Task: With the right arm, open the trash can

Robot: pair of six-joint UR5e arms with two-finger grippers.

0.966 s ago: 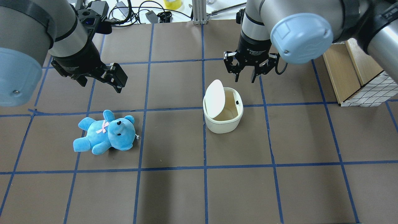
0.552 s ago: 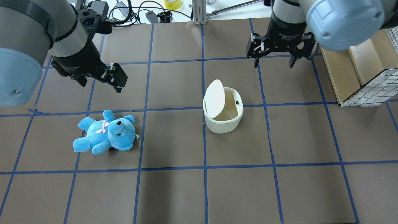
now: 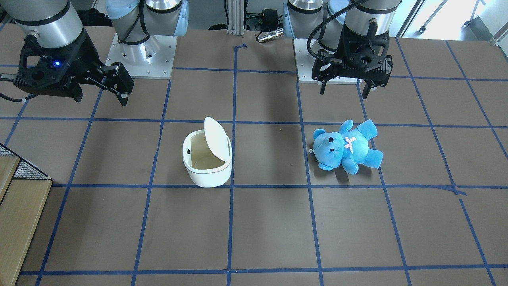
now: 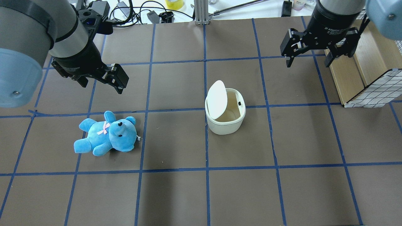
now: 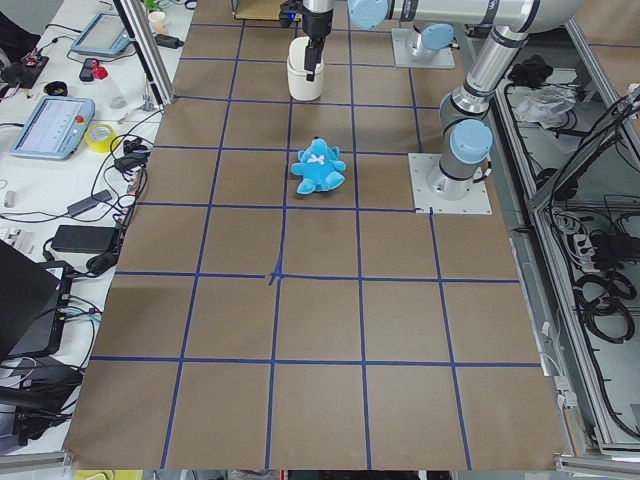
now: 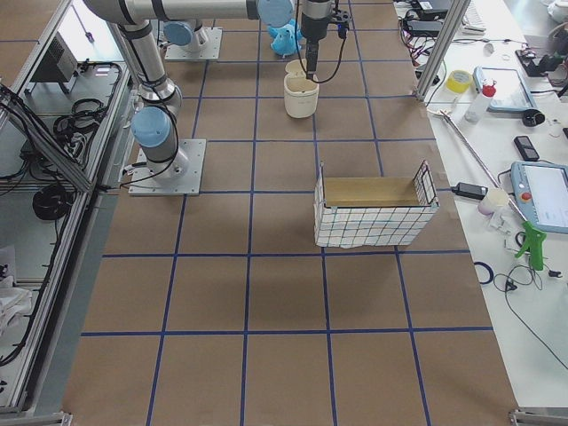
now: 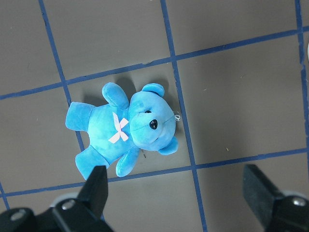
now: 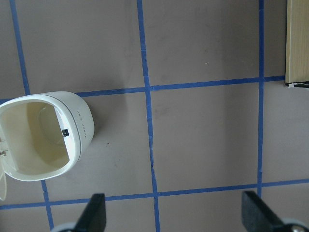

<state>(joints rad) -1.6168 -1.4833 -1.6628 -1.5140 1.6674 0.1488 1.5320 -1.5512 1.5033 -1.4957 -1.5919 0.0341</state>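
Note:
The white trash can [image 4: 230, 125] stands mid-table with its lid [image 4: 216, 99] tipped up on the left side, so the cream inside shows. It also shows in the front view [image 3: 207, 174] and the right wrist view [image 8: 82, 126]. My right gripper [image 4: 307, 62], with the blue light, is open and empty. It hangs well to the right of and beyond the can, near the wooden box, and shows in the front view [image 3: 101, 97]. My left gripper [image 4: 103, 87] is open and empty above the blue teddy bear [image 4: 106, 135].
A wooden box with a wire-mesh side [image 4: 361, 69] stands at the table's right edge, close to my right gripper. The teddy bear [image 3: 345, 147] lies left of the can. Cables and tools lie along the far edge [image 4: 147, 12].
My right gripper has drawn away from the can, moving right and farther back towards the wooden box. The lid stays up. The left arm, can and teddy have not moved.

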